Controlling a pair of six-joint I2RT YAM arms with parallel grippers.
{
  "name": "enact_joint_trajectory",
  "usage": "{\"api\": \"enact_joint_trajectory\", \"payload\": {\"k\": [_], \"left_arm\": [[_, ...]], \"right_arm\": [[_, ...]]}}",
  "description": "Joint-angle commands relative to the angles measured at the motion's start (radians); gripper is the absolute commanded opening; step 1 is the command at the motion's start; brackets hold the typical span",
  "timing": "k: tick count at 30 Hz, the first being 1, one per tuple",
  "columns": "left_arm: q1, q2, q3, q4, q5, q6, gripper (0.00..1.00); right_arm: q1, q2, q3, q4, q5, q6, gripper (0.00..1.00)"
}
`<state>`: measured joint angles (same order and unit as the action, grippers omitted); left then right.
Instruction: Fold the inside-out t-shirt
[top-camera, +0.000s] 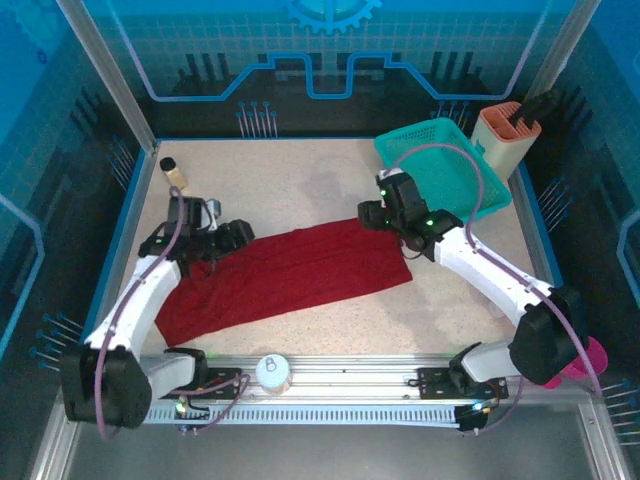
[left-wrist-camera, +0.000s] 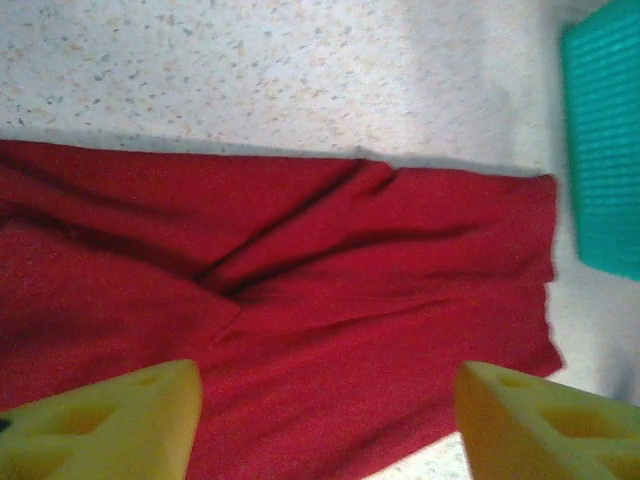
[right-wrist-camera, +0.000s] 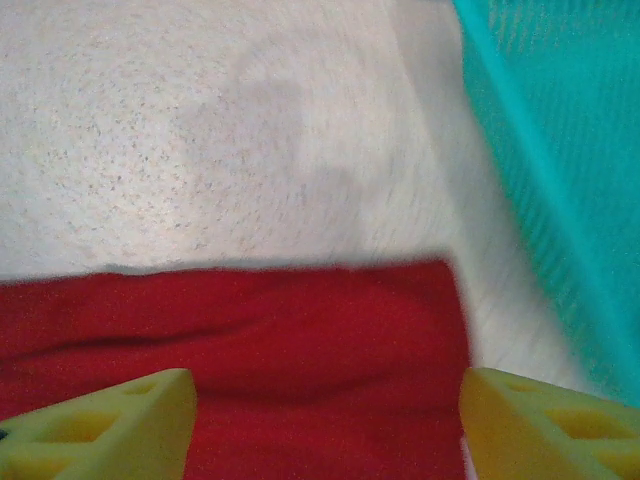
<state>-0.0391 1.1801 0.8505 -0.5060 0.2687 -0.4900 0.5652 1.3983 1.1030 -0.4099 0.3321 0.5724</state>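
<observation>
The inside-out t-shirt (top-camera: 290, 275) is dark red and lies flat as a long folded band, running diagonally from front left to mid right of the speckled table. My left gripper (top-camera: 235, 235) hovers over its far left end, open, fingers apart above wrinkled cloth (left-wrist-camera: 350, 300) with nothing between them (left-wrist-camera: 325, 420). Over the shirt's far right corner my right gripper (top-camera: 378, 210) is also open. Its yellow fingers straddle the cloth edge (right-wrist-camera: 250, 330) without pinching it (right-wrist-camera: 325, 425).
A teal mesh basket (top-camera: 440, 165) stands at the back right, close to the right gripper (right-wrist-camera: 560, 150) (left-wrist-camera: 605, 130). Behind it is an orange holder (top-camera: 505, 135). A small bottle (top-camera: 175, 172) stands back left, a can (top-camera: 272, 372) on the front rail.
</observation>
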Motion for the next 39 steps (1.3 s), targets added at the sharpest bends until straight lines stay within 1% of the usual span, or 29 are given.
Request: {"api": "enact_joint_trajectory", "payload": {"k": [1, 2, 4, 6, 8, 10, 11, 12, 13, 14, 15, 16, 17, 19, 21, 24, 26, 28, 30, 32, 34, 37, 39], "left_arm": [[-0.003, 0.081, 0.018, -0.027, -0.142, -0.023, 0.75], [0.0, 0.088, -0.003, -0.037, -0.178, -0.034, 0.76], [0.032, 0.068, -0.055, -0.049, -0.227, -0.085, 0.77], [0.096, 0.029, -0.109, -0.04, -0.19, -0.114, 0.77], [0.137, -0.002, -0.139, -0.049, -0.175, -0.109, 0.78], [0.152, -0.019, -0.155, -0.075, -0.189, -0.087, 0.79], [0.154, -0.02, -0.165, -0.084, -0.199, -0.081, 0.81], [0.156, -0.02, -0.178, -0.086, -0.2, -0.09, 0.81], [0.159, -0.017, -0.191, -0.08, -0.19, -0.099, 0.82], [0.165, -0.012, -0.205, -0.068, -0.164, -0.113, 0.83], [0.179, -0.007, -0.225, -0.057, -0.13, -0.128, 0.83], [0.195, -0.003, -0.243, -0.048, -0.096, -0.137, 0.83], [0.212, 0.0, -0.259, -0.048, -0.072, -0.147, 0.83], [0.228, -0.012, -0.283, -0.06, -0.061, -0.163, 0.83], [0.231, -0.05, -0.305, -0.083, -0.088, -0.191, 0.83], [0.232, -0.109, -0.32, -0.102, -0.149, -0.209, 0.83], [0.232, -0.123, -0.32, -0.113, -0.167, -0.215, 0.83], [0.231, -0.113, -0.323, -0.102, -0.141, -0.211, 0.83], [0.228, -0.087, -0.346, -0.048, -0.089, -0.209, 0.82], [0.223, -0.049, -0.368, -0.001, -0.036, -0.175, 0.77], [0.195, -0.001, -0.356, -0.006, -0.023, -0.154, 0.76], [0.109, 0.047, -0.326, -0.019, -0.055, -0.138, 0.76], [0.052, 0.064, -0.32, -0.025, -0.068, -0.145, 0.76]], "right_arm": [[0.07, 0.07, -0.051, -0.176, -0.031, 0.682, 0.82], [0.091, 0.098, -0.045, -0.196, -0.025, 0.768, 0.84], [0.1, 0.158, -0.039, -0.19, -0.051, 0.849, 0.86], [0.095, 0.24, -0.014, -0.158, -0.084, 0.891, 0.87], [0.086, 0.319, 0.02, -0.099, -0.081, 0.861, 0.87], [0.069, 0.404, 0.054, -0.011, -0.09, 0.812, 0.85], [0.061, 0.445, 0.061, 0.054, -0.098, 0.792, 0.85], [0.049, 0.479, 0.047, 0.155, -0.127, 0.793, 0.84], [0.039, 0.505, 0.014, 0.306, -0.162, 0.778, 0.81], [0.032, 0.542, -0.026, 0.506, -0.202, 0.75, 0.73], [0.024, 0.585, -0.036, 0.636, -0.235, 0.738, 0.65], [0.017, 0.623, -0.013, 0.672, -0.258, 0.733, 0.64], [0.011, 0.665, 0.036, 0.665, -0.285, 0.718, 0.64], [0.008, 0.735, 0.163, 0.595, -0.31, 0.645, 0.67], [0.013, 0.801, 0.301, 0.503, -0.311, 0.581, 0.68], [0.009, 0.895, 0.468, 0.415, -0.277, 0.502, 0.68], [-0.001, 0.96, 0.558, 0.39, -0.267, 0.43, 0.69], [-0.011, 1.009, 0.64, 0.386, -0.272, 0.329, 0.69], [-0.027, 1.065, 0.736, 0.374, -0.3, 0.235, 0.69], [-0.045, 1.112, 0.818, 0.378, -0.354, 0.175, 0.69], [-0.067, 1.132, 0.845, 0.41, -0.381, 0.169, 0.7], [-0.103, 1.149, 0.836, 0.516, -0.423, 0.165, 0.73], [-0.126, 1.179, 0.866, 0.534, -0.421, 0.17, 0.73]]}}
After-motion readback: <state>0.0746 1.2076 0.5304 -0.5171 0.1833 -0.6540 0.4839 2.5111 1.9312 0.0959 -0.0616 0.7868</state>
